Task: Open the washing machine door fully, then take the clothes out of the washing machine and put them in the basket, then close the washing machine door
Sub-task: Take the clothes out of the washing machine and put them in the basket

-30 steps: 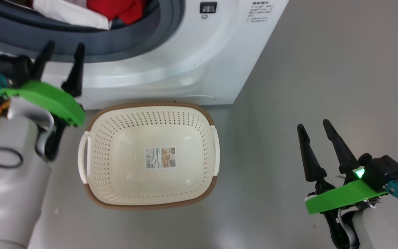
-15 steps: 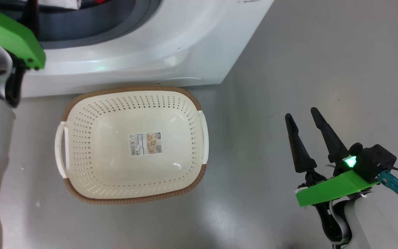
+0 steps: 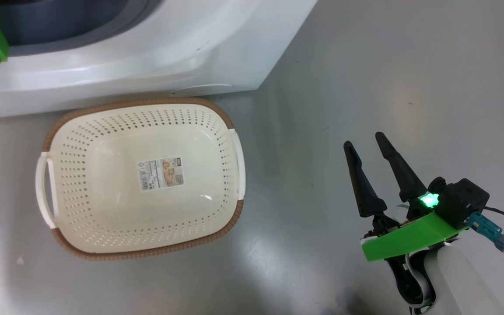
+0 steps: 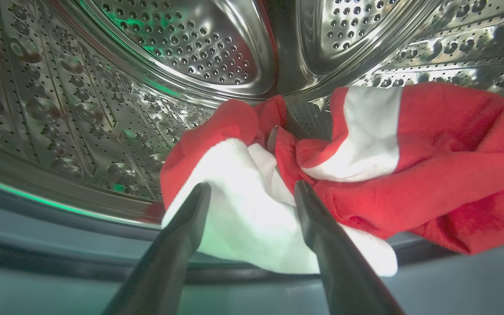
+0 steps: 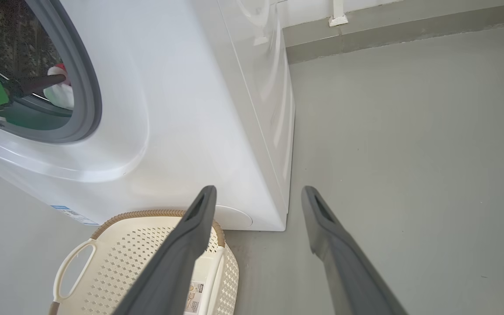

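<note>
No legible text; sticker [image 3: 161, 173] in basket [image 3: 81, 175], print too small; blue label [image 5: 69, 213] low on washing machine [image 5: 182, 109], blurred

The basket [image 3: 103, 210] sits on the floor [image 3: 365, 87] just before the washing machine [image 3: 169, 52], with the clothes [image 4: 431, 175] still inside the washer.

Laundry corner of a plain, bare room, judging by a white front-loading washer [image 5: 217, 109] standing on smooth grey floor [image 5: 409, 153]. Just in front of the washer, a perforated basket [image 3: 147, 101]. Inside the washer, red-and-white clothes [image 4: 409, 175]. Behind the washer, grey skirting [image 5: 409, 30] under a white wall [image 5: 365, 5].
</note>
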Robot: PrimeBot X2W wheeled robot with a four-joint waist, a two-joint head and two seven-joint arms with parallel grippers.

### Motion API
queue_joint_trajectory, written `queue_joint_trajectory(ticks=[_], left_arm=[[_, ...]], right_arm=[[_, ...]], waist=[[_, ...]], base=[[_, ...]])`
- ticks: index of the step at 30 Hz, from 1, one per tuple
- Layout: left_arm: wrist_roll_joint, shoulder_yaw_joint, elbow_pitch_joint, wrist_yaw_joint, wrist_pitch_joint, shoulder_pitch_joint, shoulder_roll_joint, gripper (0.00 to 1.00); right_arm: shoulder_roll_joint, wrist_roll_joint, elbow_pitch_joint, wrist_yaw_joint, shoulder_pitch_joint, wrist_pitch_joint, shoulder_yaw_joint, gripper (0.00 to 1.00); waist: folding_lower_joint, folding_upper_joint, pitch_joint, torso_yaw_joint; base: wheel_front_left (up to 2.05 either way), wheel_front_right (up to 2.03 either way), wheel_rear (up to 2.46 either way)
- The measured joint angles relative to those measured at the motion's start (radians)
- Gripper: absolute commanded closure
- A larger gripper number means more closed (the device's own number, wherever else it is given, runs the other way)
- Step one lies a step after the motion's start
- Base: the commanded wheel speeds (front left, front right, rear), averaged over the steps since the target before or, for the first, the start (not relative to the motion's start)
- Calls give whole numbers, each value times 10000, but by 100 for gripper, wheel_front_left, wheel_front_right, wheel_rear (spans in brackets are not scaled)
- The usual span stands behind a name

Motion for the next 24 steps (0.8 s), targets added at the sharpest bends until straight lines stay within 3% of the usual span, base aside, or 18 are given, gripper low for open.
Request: queue_joint_trajectory(ticks=[5, 6, 7, 8, 9, 11, 24], left_arm=[[67, -84, 109, 151, 50, -6, 128, 0], [67, -109, 125, 151, 81, -6, 151, 8], [67, -127, 132, 153, 102, -8, 165, 23], [75, -173, 146, 155, 105, -9, 180, 49], [96, -224, 194, 157, 176, -7, 201, 67], [96, -247, 209, 240, 180, -6, 236, 100], [-293, 50, -84, 46, -612, 285, -94, 100]], right_arm=[[0, 17, -29, 0, -70, 0, 82, 0], [0, 31, -42, 0, -70, 0, 90, 0], [0, 46, -58, 0, -70, 0, 86, 0], [0, 48, -67, 0, -70, 0, 84, 0], [0, 50, -73, 0, -71, 0, 84, 0], [0, 58, -84, 0, -73, 0, 84, 0], [0, 15, -98, 0, -84, 0, -257, 0]], waist=[[0, 0, 84, -132], [0, 0, 93, -157], [0, 0, 106, -172], [0, 0, 120, -178], [0, 0, 124, -180], [0, 0, 115, -176], [0, 0, -124, 220]], base=[[0, 0, 0], [0, 0, 0], [0, 0, 0], [0, 0, 0], [0, 0, 0], [0, 0, 0], [0, 0, 0]])
